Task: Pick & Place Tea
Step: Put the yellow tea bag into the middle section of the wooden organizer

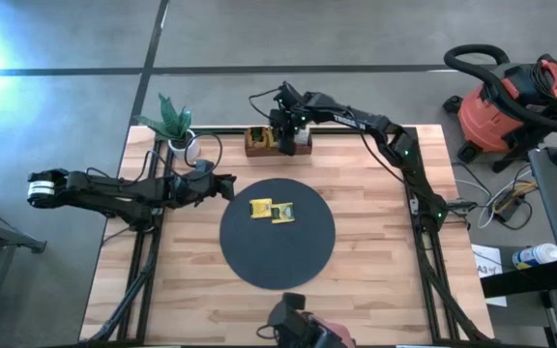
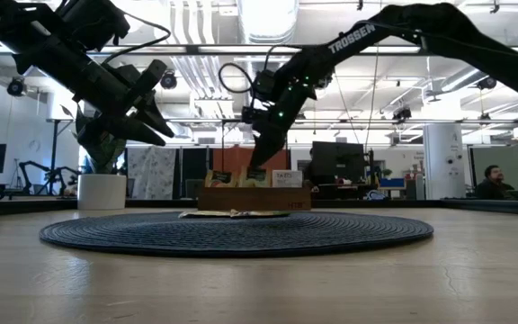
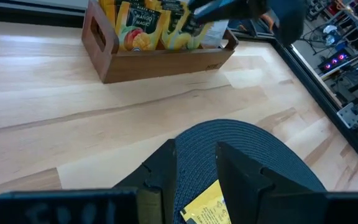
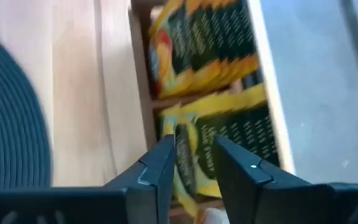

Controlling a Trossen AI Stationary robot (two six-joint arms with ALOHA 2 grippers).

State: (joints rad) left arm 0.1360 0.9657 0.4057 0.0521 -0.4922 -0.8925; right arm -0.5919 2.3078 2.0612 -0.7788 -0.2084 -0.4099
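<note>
Reaching into the wooden tray [image 1: 277,142] at the worktop's [image 1: 375,280] far edge, the right gripper [image 4: 192,158] risks pinching 2 packed yellow tea packets [image 4: 219,140] at once or snagging the divider — they stand tight together. Its fingers [image 4: 157,165] are parted narrowly, tips at the packet tops, and I cannot tell whether 1 is gripped. Left gripper [image 3: 194,165] waits slightly parted and empty over the black mat [image 1: 278,253] — 2 packets [image 1: 272,210] lie there.
</note>
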